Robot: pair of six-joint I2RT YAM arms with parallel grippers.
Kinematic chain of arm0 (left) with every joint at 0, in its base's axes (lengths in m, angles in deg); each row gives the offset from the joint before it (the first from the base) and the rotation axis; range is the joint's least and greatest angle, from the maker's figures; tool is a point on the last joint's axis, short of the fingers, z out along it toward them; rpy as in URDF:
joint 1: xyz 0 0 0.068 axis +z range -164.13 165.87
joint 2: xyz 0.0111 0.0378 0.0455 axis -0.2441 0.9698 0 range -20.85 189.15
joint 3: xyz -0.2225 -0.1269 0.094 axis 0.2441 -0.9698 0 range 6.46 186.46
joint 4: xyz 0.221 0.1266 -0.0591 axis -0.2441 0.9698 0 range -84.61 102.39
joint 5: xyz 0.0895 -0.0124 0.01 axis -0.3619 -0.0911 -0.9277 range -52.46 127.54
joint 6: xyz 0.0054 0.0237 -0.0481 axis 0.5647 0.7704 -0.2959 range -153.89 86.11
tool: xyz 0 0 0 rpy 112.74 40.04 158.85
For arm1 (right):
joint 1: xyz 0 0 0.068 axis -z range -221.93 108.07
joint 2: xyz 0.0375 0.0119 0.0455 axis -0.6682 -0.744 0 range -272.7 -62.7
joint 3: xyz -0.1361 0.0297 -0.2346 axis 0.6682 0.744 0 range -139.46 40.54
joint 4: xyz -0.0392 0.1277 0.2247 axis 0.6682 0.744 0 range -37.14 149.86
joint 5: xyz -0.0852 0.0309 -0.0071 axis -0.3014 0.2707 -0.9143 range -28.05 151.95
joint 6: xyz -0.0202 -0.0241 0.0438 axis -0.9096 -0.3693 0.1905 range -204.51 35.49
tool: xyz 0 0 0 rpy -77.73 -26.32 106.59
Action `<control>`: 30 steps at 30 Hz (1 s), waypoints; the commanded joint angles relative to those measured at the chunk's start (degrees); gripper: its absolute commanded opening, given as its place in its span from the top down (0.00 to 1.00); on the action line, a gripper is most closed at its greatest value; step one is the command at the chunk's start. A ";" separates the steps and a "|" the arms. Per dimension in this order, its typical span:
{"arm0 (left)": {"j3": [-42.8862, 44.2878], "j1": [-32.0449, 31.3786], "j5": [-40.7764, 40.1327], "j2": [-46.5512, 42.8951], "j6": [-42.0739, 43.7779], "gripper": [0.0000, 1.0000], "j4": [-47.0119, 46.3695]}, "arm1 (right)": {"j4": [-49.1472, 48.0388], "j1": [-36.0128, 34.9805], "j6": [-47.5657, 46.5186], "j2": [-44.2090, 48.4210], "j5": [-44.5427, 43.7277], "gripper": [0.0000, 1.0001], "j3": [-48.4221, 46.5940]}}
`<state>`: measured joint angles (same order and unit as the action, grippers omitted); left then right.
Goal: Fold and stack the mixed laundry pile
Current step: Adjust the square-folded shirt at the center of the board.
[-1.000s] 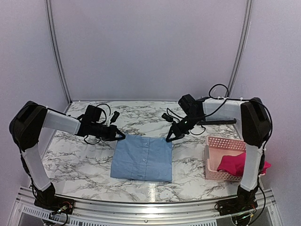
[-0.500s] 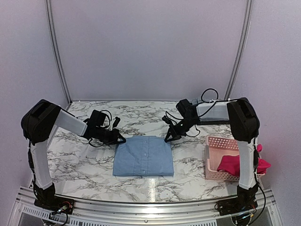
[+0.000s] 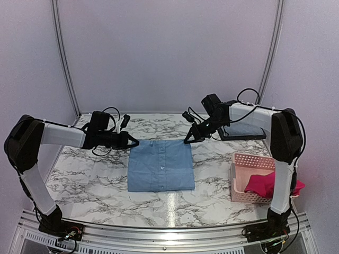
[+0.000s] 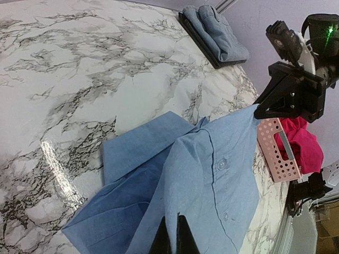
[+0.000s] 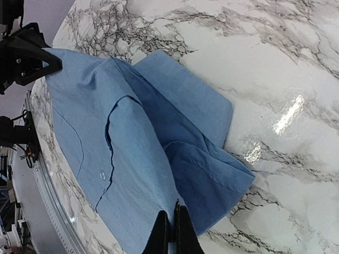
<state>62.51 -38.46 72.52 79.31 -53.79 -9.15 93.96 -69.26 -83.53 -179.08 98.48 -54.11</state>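
Observation:
The light blue shirt [image 3: 160, 165] lies folded on the marble table [image 3: 85, 174], buttons up. My left gripper [image 3: 135, 142] is shut on its far left corner and lifts that edge; the cloth shows pinched between the jaws in the left wrist view [image 4: 172, 233]. My right gripper [image 3: 187, 141] is shut on the far right corner, also seen pinched in the right wrist view [image 5: 172, 227]. The top layer is raised off the darker folded layers [image 5: 201, 121]. The magenta-red garment [image 3: 267, 183] lies in the pink basket [image 3: 241, 161] at the right.
A dark tray [image 3: 246, 135] at the back right holds a folded blue-grey garment [image 4: 220, 32]. The pink basket [image 4: 275, 156] stands near the table's right front edge. Cables hang near both wrists.
Both grippers have moved away from me toward the back of the table, pulling the shirt's far edge up and back. The shirt now lies slightly farther back.

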 commanded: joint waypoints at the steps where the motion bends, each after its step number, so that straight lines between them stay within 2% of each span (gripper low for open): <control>1: -3.03 1.54 -0.65 2.27 0.38 1.00 -0.71 | -0.15 -0.53 -0.88 -2.47 2.12 1.00 -3.46; 7: -3.07 3.27 -6.00 8.56 -2.19 1.00 -4.74 | -3.46 -0.68 0.27 -8.31 3.44 1.00 -8.03; 11: -1.32 3.31 -6.36 13.18 -3.53 1.00 -4.92 | -5.13 -0.84 1.50 -10.18 4.17 1.00 -9.37; 20: -1.30 3.31 -6.25 15.58 -3.55 1.00 -4.98 | -7.04 -0.49 1.97 -17.23 2.71 1.00 -8.34; 26: 0.84 2.84 -3.26 16.91 -3.06 1.00 -4.25 | -7.47 -0.91 1.19 -11.78 4.65 1.00 0.36; 30: 0.08 2.45 -1.02 11.22 -1.32 1.00 -4.17 | -7.65 -1.52 0.73 -4.84 6.53 1.00 2.70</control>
<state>62.86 -35.71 69.88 94.41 -56.85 -15.27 85.98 -69.76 -82.35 -190.99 103.22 -52.38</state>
